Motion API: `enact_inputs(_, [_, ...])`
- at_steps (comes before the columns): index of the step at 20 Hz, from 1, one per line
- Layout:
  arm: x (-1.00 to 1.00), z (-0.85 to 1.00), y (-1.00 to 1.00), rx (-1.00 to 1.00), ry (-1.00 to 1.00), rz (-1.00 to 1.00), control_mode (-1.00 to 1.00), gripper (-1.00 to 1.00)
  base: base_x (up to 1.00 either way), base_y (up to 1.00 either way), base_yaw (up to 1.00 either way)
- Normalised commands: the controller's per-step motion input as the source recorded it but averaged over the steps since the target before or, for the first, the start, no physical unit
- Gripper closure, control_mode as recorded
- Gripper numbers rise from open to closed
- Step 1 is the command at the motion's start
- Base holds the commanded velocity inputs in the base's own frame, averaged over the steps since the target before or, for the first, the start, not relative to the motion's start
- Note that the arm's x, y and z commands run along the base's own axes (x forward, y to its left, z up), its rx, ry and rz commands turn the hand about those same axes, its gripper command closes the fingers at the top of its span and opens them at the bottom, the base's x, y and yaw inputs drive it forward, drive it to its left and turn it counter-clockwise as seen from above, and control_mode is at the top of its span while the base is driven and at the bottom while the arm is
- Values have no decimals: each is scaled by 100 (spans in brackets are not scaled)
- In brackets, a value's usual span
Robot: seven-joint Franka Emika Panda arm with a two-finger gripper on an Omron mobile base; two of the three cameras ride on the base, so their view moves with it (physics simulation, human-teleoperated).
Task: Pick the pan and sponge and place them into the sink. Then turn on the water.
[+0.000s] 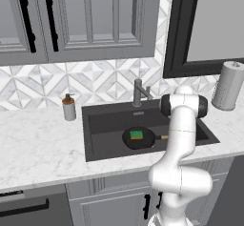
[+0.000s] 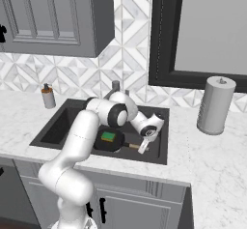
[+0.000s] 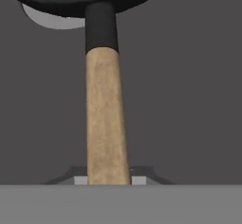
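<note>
**Pan and sponge down in the sink, handle not yet let go**

Here the pan (image 1: 138, 138) lies on the floor of the sink (image 1: 97, 122), with the sponge (image 1: 137, 135) resting green side up inside it. Its wooden handle (image 3: 107, 119) points toward the right end of the basin, and the hand view looks straight along it, with the pincer (image 2: 144, 147) low in the sink at the handle's end. The two tips sit tight against either side of the wood, so the pincer reads as pinching the handle; whether the grip has begun to slacken cannot be told.

Judged from this, the placing step is at its close: both things are in the basin. No stream falls from the faucet (image 1: 139, 93), so the water is not yet on.

The next move calls for spreading the tips enough to free the handle, lifting clear of the pan without dragging it, then reaching to the faucet behind the sink, at the middle of its back edge.
</note>
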Motion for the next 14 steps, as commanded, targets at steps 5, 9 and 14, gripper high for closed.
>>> enact_inputs(5, [0,-17,4,-3,-7,0,-100,-100,0,0,0])
enact_inputs(9, [0,0,0,-2,-6,0,-100,-100,0,0,0])
enact_inputs(14, [0,16,7,0,0,0,-100,-100,0,0,0])
